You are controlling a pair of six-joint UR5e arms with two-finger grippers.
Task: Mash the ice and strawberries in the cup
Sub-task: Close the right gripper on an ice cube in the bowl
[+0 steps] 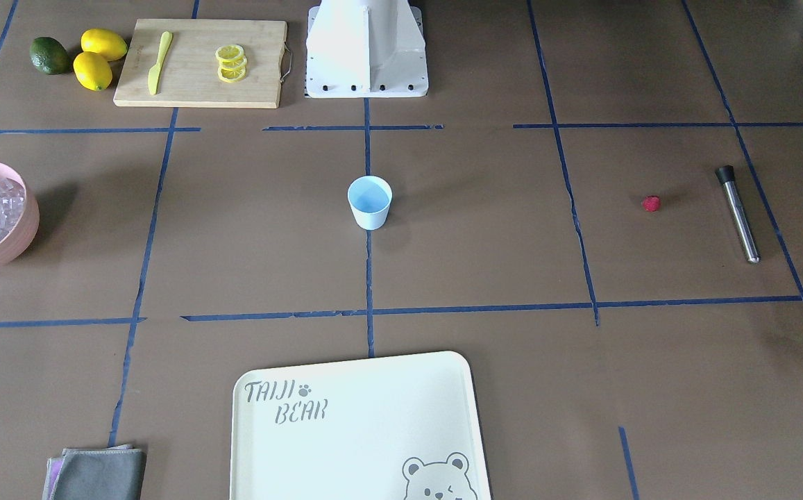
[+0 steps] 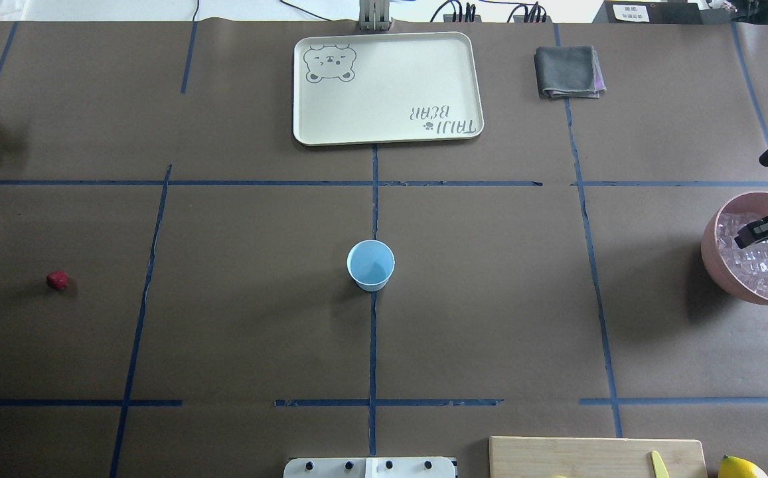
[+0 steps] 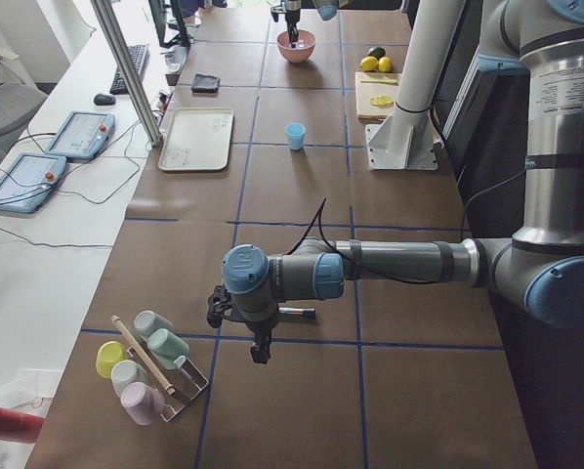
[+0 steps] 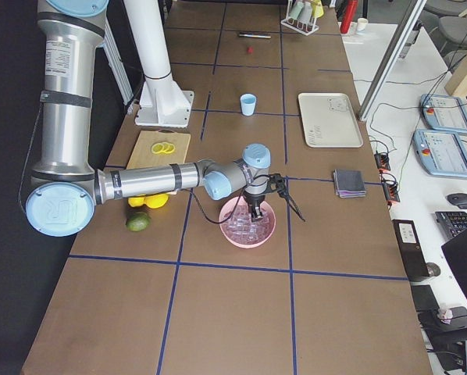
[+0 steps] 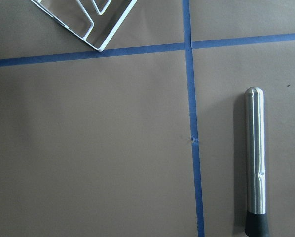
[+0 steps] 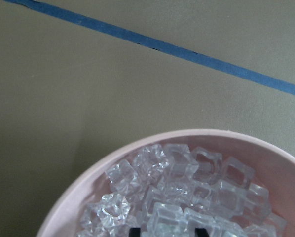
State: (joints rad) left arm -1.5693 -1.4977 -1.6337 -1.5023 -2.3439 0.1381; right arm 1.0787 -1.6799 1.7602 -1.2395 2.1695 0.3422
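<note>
Step in hand, by our reading: fetching ice. The cup (image 2: pixel 370 264) stood mid-table with nothing in it. Well to the cup's right, the right gripper (image 2: pixel 761 231) hung in the pink bowl (image 2: pixel 712 249). Its fingertips (image 6: pixel 134 233) were spread down among the ice (image 6: pixel 187 182) and pinched nothing. The next move calls for closing on one cube and carrying it to the cup. The strawberry (image 2: pixel 58 279) lay well to the cup's left, with the muddler (image 1: pixel 740 215) beyond it. The left gripper (image 3: pixel 261 347) hovered there; we could not tell how its jaws stood.

A cream bear tray (image 1: pixel 373 417), a grey cloth (image 1: pixel 99 474), and a wooden board (image 1: pixel 262 76) bearing lemon slices (image 1: pixel 231 62).
</note>
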